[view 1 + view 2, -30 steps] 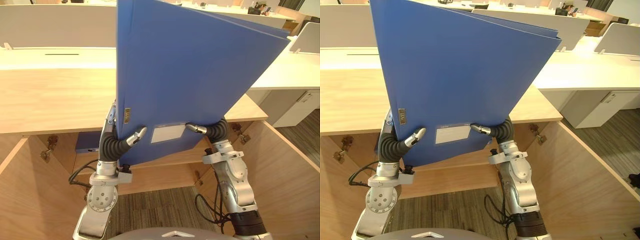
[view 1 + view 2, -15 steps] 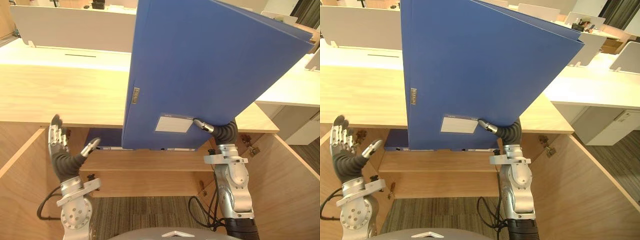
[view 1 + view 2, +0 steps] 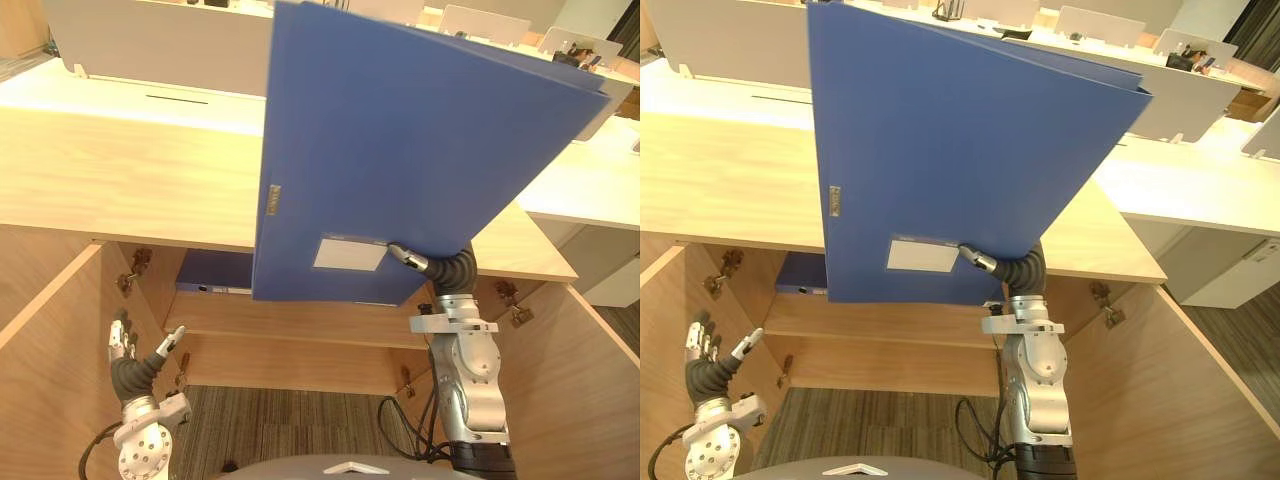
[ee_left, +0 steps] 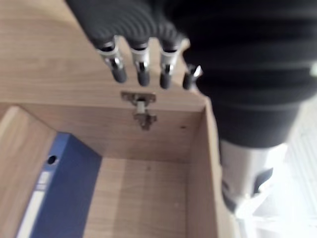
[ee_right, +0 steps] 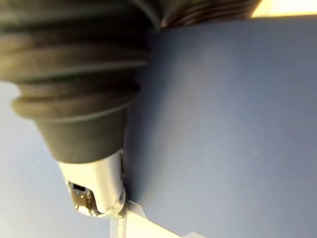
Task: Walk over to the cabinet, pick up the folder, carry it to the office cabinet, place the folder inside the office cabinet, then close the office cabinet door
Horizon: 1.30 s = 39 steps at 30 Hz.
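A large blue folder (image 3: 400, 170) stands upright and tilted in front of me, above the wooden cabinet top (image 3: 110, 180). My right hand (image 3: 447, 267) holds it at its lower edge: the thumb (image 5: 94, 188) presses on the front face by the white label (image 3: 349, 253), while the fingers are hidden behind the folder. My left hand (image 3: 135, 365) hangs low at the left, clear of the folder, fingers (image 4: 141, 67) straight and holding nothing. It is by the open cabinet's left side.
Below the top, the cabinet stands open, with both doors (image 3: 50, 330) swung out towards me. A second blue folder (image 3: 215, 272) lies flat on the inner shelf (image 3: 300, 320). A hinge (image 4: 141, 111) sits on the inner wall. White desks (image 3: 1200, 180) stand behind.
My left hand let go of the folder, moved out to the left, then dropped low beside the cabinet. The folder now rests in my right hand alone. The camera has shifted.
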### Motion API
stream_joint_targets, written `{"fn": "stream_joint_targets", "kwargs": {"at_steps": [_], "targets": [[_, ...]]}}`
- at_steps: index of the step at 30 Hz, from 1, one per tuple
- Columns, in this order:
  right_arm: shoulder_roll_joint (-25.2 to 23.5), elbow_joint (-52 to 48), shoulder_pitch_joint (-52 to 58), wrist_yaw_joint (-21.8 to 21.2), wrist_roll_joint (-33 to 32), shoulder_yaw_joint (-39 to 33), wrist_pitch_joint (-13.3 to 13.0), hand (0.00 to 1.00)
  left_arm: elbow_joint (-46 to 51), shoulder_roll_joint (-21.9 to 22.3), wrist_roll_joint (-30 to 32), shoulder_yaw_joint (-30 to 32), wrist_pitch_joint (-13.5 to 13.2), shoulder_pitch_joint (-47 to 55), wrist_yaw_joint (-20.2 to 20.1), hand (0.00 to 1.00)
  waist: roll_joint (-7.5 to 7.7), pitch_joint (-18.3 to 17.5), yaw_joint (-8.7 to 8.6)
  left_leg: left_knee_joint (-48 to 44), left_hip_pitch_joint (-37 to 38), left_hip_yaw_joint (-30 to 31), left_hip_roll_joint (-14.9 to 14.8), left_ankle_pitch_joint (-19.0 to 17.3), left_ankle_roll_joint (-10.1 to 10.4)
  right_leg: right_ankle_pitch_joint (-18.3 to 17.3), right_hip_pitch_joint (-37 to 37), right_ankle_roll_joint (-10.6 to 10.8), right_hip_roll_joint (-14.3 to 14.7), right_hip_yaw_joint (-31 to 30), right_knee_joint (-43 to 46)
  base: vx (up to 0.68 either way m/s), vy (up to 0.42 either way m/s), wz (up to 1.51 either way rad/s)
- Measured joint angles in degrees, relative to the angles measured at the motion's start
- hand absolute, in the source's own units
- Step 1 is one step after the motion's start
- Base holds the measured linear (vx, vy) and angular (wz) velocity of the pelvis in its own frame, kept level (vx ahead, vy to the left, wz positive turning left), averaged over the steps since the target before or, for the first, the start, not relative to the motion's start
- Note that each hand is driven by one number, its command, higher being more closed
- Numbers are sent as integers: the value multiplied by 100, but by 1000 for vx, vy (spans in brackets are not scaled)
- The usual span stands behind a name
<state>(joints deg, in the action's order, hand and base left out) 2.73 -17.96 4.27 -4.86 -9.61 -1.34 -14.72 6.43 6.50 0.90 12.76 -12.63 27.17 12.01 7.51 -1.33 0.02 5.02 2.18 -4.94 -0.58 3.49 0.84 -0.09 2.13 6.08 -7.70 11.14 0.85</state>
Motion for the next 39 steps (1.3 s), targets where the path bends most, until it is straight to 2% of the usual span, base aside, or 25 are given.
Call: {"fn": "stream_joint_targets", "kwargs": {"at_steps": [7,12,20,23,25,26,27,28,30,33,35,37,39], "targets": [[29,198,115,-14,368,692,51,100,-1430,-289,432,-348,153,-294,-379,0,-80,126,1,0,3,-47,-13,-16,26,-39,-53,-50,7,-36,19,-19,-4,-2],[53,634,195,-16,477,1074,145,100,-2571,-465,506,-412,304,-541,-487,0,-82,153,-5,-2,4,-143,-13,-14,18,-18,-91,-28,15,-122,22,10,0,-10],[255,1315,159,-13,735,1754,147,100,-3943,-856,617,-582,408,-848,-468,0,-179,302,4,-3,72,-322,-38,-54,37,104,-30,-67,65,-314,-156,-10,2,-12],[384,1486,-20,-4,782,2108,153,100,-4199,-946,613,-602,422,-968,-445,0,-256,540,38,-45,6,-525,-85,-83,72,121,-258,-115,87,-524,-27,-71,7,-30],[492,1503,-323,4,811,2301,149,100,-4319,-1060,612,-615,421,-1204,-393,0,-256,858,18,-630,-455,-573,-134,-277,71,85,-627,-172,76,-583,284,-117,-7,-16],[509,1525,-563,9,890,2361,147,100,-4345,-1117,612,-614,421,-1412,-371,0,-289,1125,19,-1274,-870,-572,-231,-505,35,67,-843,-198,95,-581,524,-161,-35,-4],[522,1627,-935,10,989,2421,129,100,-4368,-1162,612,-611,418,-1664,-339,0,-361,1427,13,-2236,-1469,-520,-424,-853,37,15,-1194,-193,195,-571,934,-258,-23,-8],[549,1723,-1172,33,1035,2489,122,100,-4381,-1173,612,-616,418,-1812,-321,0,-514,1546,10,-2777,-1959,-440,-568,-1066,41,-74,-1553,-206,278,-558,1250,-296,-6,-10],[700,1913,-1609,169,1246,2599,123,100,-4384,-1191,612,-614,415,-2170,-231,0,-702,1921,30,-3541,-2680,-355,-706,-1289,11,-338,-2310,-213,312,-566,2113,-264,48,-2],[875,1957,-1690,307,1701,2667,143,100,-4347,-1222,613,-617,413,-2297,-178,0,-727,2043,116,-4327,-3464,-311,-840,-1594,36,-714,-3186,-249,293,-610,3058,-188,28,-4],[930,1946,-1688,416,1920,2673,145,100,-4250,-1199,613,-623,418,-2295,-153,0,-724,2118,150,-4651,-3755,-303,-922,-1713,0,-892,-3519,-264,275,-629,3423,-150,0,-10],[949,1793,-1674,512,2087,2640,148,100,-3538,-1150,613,-629,460,-2108,-120,0,-722,2131,164,-4982,-4204,-301,-1008,-1786,0,-978,-3977,-295,250,-602,3785,-144,-7,-8],[999,1375,-1576,572,2244,2390,162,100,-2078,-1017,613,-675,467,-1700,-124,0,-772,2263,201,-5331,-4702,-281,-1039,-1829,-16,-1098,-4497,-313,165,-574,4233,-136,-24,4]]}}
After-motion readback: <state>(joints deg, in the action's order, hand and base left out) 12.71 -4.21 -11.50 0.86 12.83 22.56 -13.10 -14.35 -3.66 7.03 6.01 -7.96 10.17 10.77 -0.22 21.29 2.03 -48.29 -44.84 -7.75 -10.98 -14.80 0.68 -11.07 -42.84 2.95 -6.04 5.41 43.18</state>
